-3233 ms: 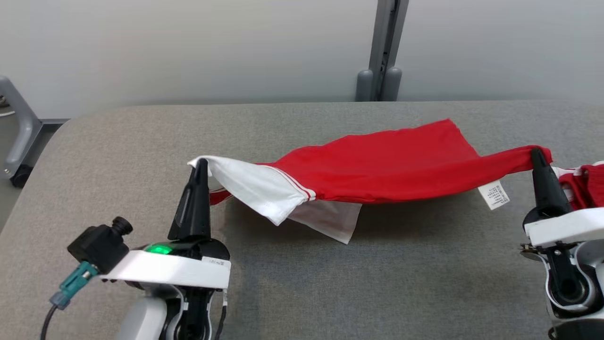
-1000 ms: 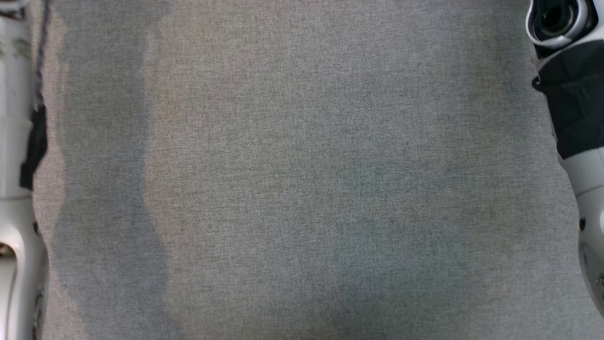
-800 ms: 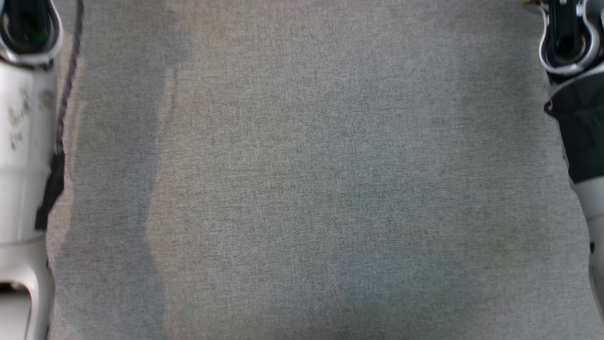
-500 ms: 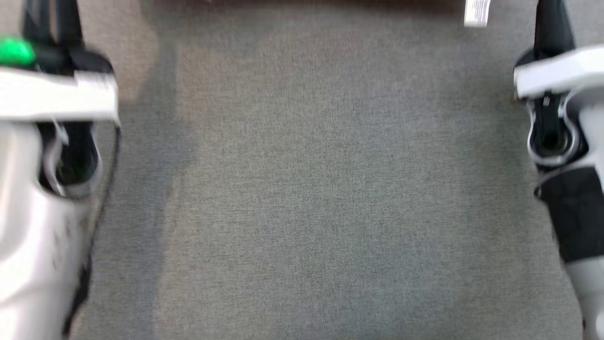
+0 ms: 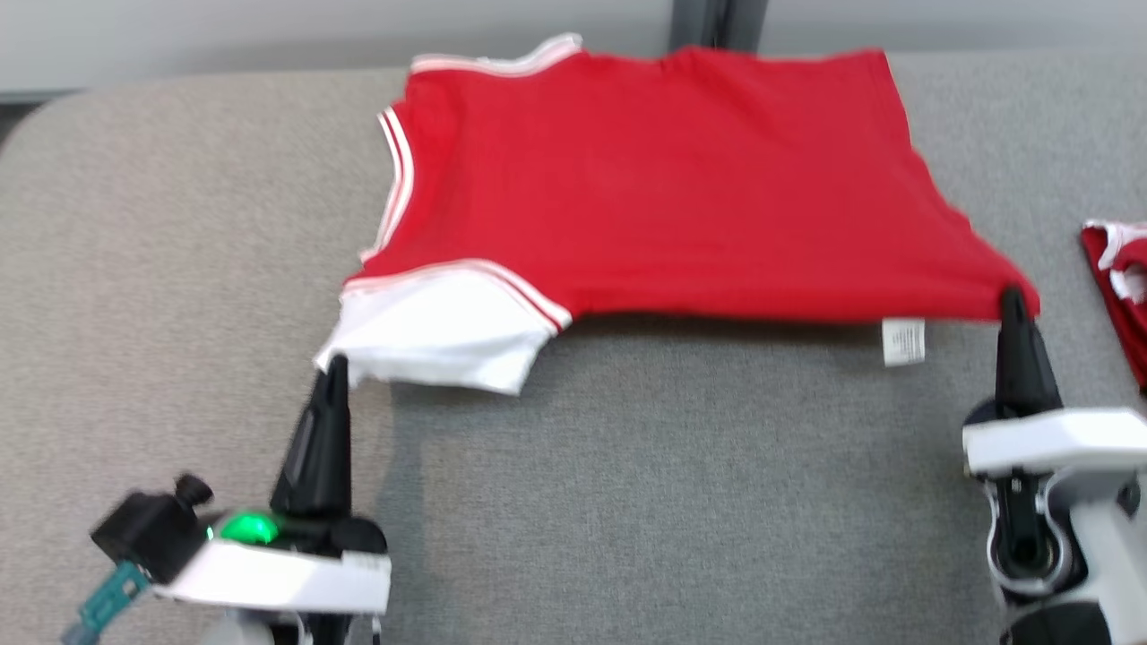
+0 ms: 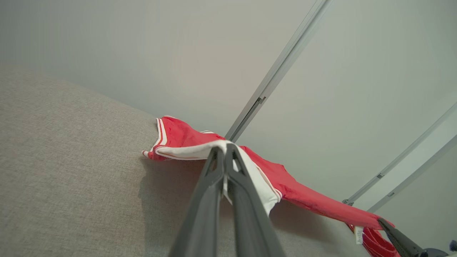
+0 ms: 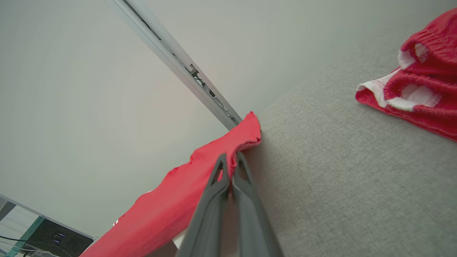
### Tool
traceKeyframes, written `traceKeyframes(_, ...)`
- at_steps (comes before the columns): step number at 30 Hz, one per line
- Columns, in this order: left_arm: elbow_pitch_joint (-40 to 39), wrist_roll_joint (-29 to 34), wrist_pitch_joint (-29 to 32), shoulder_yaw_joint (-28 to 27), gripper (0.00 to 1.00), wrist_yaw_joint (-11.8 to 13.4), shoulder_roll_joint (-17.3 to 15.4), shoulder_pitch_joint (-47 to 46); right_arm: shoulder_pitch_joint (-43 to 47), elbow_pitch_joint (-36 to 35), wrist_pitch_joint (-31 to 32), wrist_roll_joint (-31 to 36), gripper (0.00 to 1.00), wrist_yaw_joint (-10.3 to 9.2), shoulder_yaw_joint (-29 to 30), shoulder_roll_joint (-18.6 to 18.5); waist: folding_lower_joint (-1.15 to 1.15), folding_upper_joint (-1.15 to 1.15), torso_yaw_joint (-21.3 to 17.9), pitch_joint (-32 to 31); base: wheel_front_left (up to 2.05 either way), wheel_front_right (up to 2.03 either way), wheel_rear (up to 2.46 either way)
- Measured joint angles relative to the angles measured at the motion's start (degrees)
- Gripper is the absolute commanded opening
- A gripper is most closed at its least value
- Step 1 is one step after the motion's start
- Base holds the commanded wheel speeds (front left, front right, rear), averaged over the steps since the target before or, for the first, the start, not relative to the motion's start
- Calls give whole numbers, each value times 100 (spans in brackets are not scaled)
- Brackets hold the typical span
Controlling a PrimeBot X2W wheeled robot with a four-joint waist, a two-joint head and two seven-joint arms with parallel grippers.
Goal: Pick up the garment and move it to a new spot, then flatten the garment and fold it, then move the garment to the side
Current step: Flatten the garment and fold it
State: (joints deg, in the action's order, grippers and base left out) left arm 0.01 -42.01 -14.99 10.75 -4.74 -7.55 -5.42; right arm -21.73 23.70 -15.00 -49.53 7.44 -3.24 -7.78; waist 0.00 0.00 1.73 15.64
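My left claw [image 5: 336, 365] is pinched shut on the white near-left corner of the red jersey [image 5: 681, 179], and my right claw [image 5: 1013, 300] is pinched shut on its red near-right corner, just right of the care label [image 5: 902, 341]. I hold the two corners well apart so the near edge runs taut above the grey table [image 5: 627, 502] while the far part lies spread on it, which I judge suits flattening. A second red garment [image 5: 1116, 278] lies bunched to the right, apart from the jersey.
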Motion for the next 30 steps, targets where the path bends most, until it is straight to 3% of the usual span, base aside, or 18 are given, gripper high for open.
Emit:
traceKeyframes(13, 13, 204, 35, 222, 0, 103, -178, 1671, 1969, -637, 1, 178, 0, 0, 344, 335, 0, 0, 266, -1045, 0, 0, 0)
traceKeyframes(21, -230, -7, 109, 230, 0, 192, -179, 2404, 2650, -1102, 86, 227, 0, 0, 319, 396, -1, 0, 192, -1176, 0, 0, 0)
traceKeyframes(30, -248, -31, 109, 253, 0, 177, -221, 2522, 3043, -1363, 335, 219, 0, 0, 493, 443, 0, 0, 127, -1254, 0, 0, 0)
